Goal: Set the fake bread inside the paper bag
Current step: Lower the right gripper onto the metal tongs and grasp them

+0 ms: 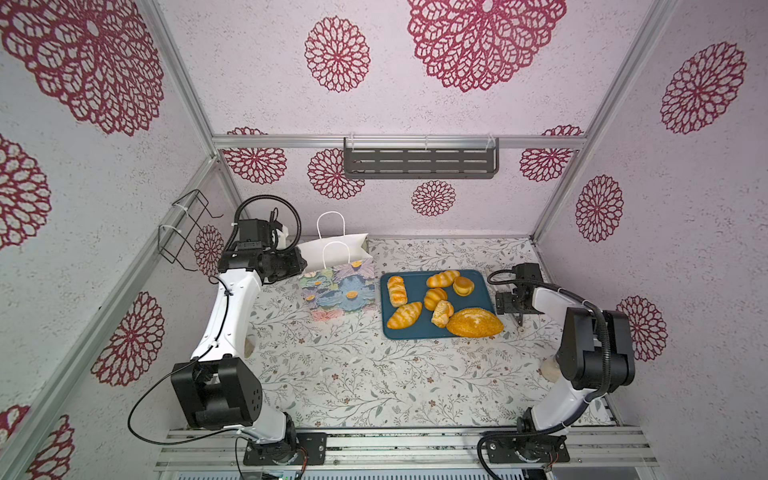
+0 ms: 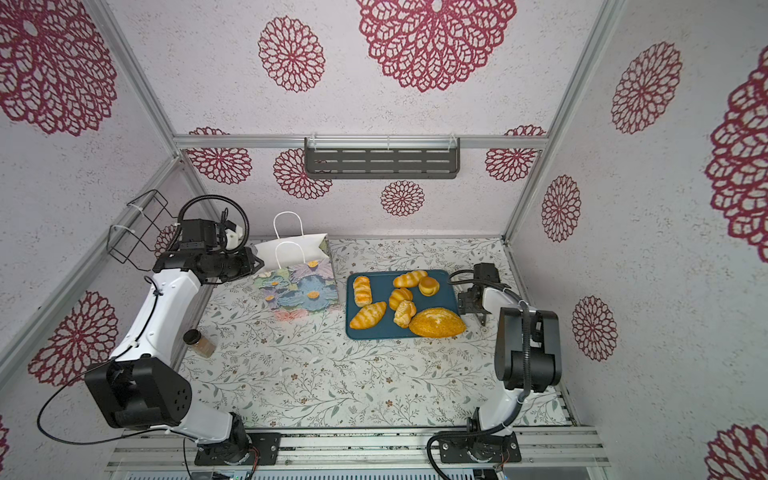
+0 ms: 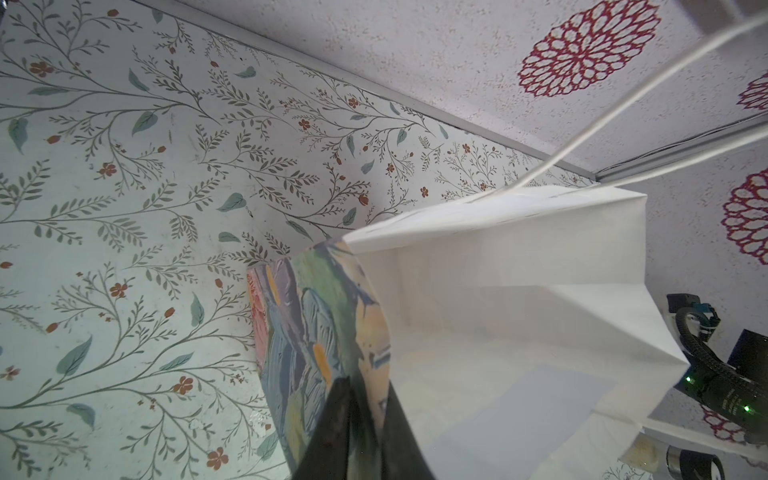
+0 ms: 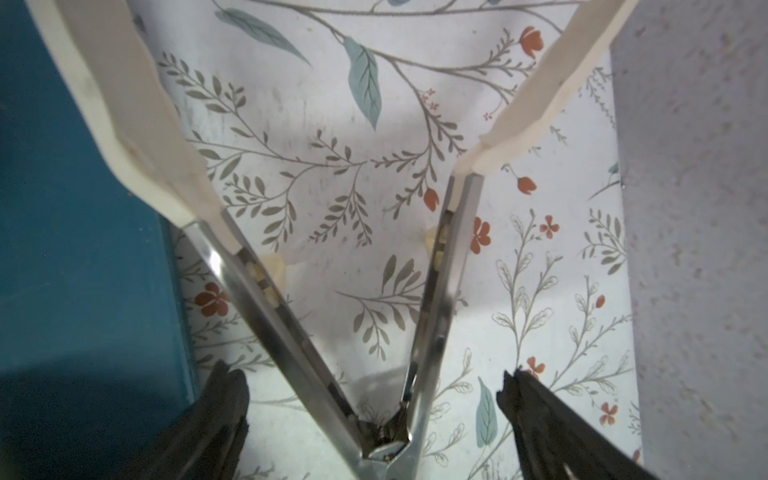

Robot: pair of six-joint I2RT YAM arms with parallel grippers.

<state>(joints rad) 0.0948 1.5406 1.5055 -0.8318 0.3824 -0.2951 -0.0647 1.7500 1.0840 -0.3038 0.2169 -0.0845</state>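
Tongs [image 4: 440, 291] spread inside wide right hand [image 4: 370, 374] beside tray [image 4: 83, 249]; left hand [image 3: 365, 390] narrowly straddles paper bag [image 3: 498, 291] rim.

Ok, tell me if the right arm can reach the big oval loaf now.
Probably yes: the oval loaf lies close beside the open right gripper, nothing between; tongs sit between its jaws.

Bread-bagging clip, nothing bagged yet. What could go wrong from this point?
The left tool straddles only the thin side wall of the upright flowered paper bag; a loose or pulling hold may tip or crumple it.
The right tool stands open around the hinge end of the splayed metal tongs with cream tips; closing there may let them slip or pivot.
The large oval golden loaf overhangs the teal tray beside the tongs and may get knocked.
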